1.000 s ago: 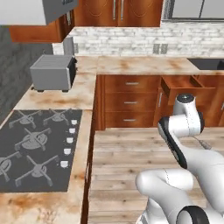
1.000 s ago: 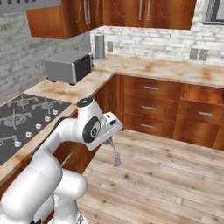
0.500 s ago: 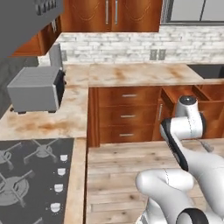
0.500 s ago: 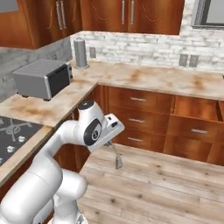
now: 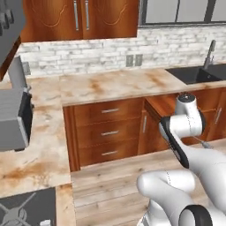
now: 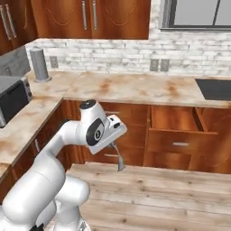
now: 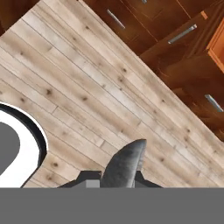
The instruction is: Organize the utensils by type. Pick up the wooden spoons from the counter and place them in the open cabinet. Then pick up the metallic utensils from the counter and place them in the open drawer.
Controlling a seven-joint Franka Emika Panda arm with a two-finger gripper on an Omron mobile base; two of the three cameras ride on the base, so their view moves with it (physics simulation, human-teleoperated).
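Kitchen corner: marbled table (image 6: 135,90) ran along the brick wall, open drawer (image 6: 176,124) pulled out below it. Claw (image 6: 116,145) was clamped on a small metal spoon (image 6: 118,159), hanging over the plank floor (image 6: 171,189). Spoon was slim, grey-silver, long axis pointing down from the jaws in the right base view; in the hand view its grey bowl (image 7: 124,165) stuck up between the finger tips. Drawer lay to the claw's right and slightly higher, well apart. Judged next step: carry the spoon across and over the drawer's front edge.
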